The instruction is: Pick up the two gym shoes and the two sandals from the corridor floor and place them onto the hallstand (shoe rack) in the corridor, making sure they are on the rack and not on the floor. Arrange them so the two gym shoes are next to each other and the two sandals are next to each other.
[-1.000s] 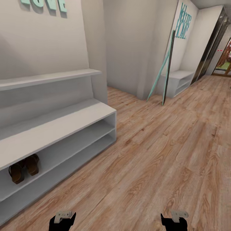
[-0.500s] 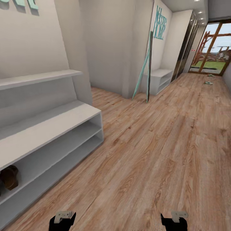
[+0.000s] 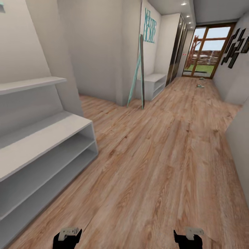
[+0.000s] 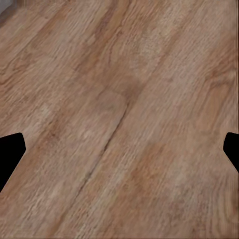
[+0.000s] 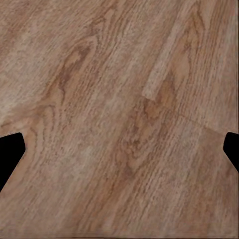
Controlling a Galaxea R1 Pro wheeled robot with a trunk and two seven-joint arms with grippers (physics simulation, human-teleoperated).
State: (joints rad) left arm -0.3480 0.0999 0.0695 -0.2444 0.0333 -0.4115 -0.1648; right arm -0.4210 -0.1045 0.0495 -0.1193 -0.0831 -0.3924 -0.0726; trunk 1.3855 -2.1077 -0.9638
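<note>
Open corridor floor [image 3: 155,155], hallstand [image 3: 45,138] alongside.

One hallstand [image 3: 45,138], two gym shoes [image 3: 200,85] far down one corridor floor [image 3: 155,155]

Head view: rack [image 3: 52,138] at left against the left wall, its two tiers under a flat top, a shelf [image 3: 31,84] above that; floor [image 3: 155,155] running ahead and to the right of it; a board [image 3: 141,72] leaning on the wall corner farther along; a bench [image 3: 154,84] just behind the board on the left side; a glazed door [image 3: 204,52] at the far end; two small items [image 3: 200,83] on the floor before that door, too small to identify; wall pieces [image 3: 235,46] on the right wall.
</note>
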